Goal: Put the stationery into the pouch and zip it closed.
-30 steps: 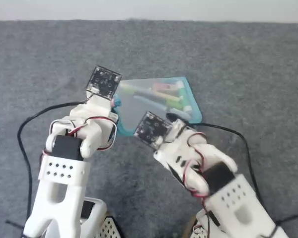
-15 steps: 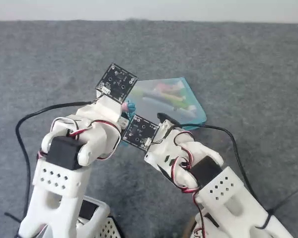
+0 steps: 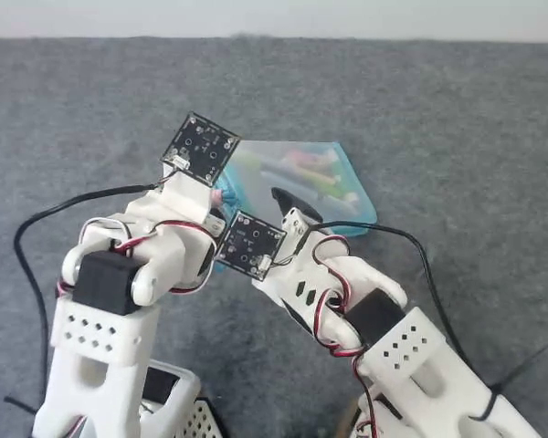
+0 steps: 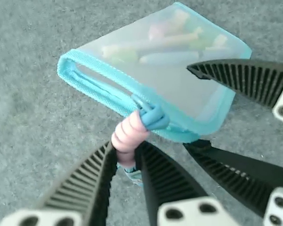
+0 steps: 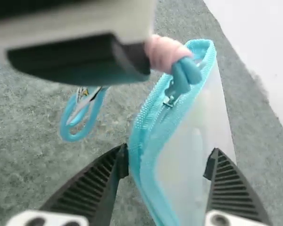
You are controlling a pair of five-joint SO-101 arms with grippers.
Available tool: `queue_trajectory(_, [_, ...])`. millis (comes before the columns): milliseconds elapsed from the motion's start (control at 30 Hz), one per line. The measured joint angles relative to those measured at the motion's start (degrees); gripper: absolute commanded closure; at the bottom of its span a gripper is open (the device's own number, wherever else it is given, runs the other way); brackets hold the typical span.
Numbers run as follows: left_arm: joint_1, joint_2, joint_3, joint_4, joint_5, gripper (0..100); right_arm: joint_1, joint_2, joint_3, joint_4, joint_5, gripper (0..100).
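Observation:
The translucent pouch (image 3: pixel 301 178) with teal trim holds several pastel pens (image 4: pixel 170 56). My left gripper (image 4: pixel 126 150) is shut on the pink zipper pull (image 4: pixel 127 136), which hangs from a teal loop (image 4: pixel 153 117) at the slider. In the right wrist view the pull (image 5: pixel 162 51) sits at the pouch's zipper edge (image 5: pixel 146 136). My right gripper (image 5: pixel 170 155) straddles the pouch (image 5: pixel 188 141) across its faces, one finger on each side. From the left wrist view, the right gripper (image 4: pixel 187 106) is open around the pouch end next to the slider.
A teal strap loop (image 5: pixel 80 115) with a small tag dangles below the pull. Grey carpet (image 3: pixel 457 109) covers the table all round. A black cable (image 3: pixel 411 242) runs from the right arm past the pouch's corner, and another (image 3: pixel 64 214) curves left of the left arm.
The left gripper carried the pull right, then drifted slightly back left. The right wrist slid left along the pouch, and the pouch tilted and shifted with them.

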Motion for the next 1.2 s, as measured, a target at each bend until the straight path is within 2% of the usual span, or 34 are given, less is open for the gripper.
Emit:
queue_trajectory(133, [0.0, 0.0, 0.0, 0.0, 0.0, 99, 0.0, 0.3, 0.0, -2.4, 0.4, 99.4])
queue_trajectory(300, [2.4, 0.0, 0.0, 1.1, 0.3, 99, 0.6, 0.3, 0.0, -4.0, 0.4, 99.1])
queue_trajectory(500, [3.2, 0.0, 0.0, 1.0, 0.2, 99, 5.5, 0.1, -0.1, -3.3, 0.4, 99.1])
queue_trajectory(600, [1.0, 0.0, 2.4, -2.3, -0.2, 99, 6.6, 0.2, -2.0, 2.1, 1.3, 99.1])
queue_trajectory(800, [-8.1, 0.1, 10.7, -14.0, -0.2, 99, 6.9, -0.5, -6.5, 13.8, 3.9, 99.1])
queue_trajectory(933, [-11.3, 0.0, 15.4, -20.7, -0.2, 99, 7.1, -7.1, -6.7, 18.5, 4.4, 99.1])
queue_trajectory(1200, [-11.9, 0.1, 17.0, -23.0, -0.3, 99, 5.6, -15.0, -6.7, 23.7, 4.0, 97.9])
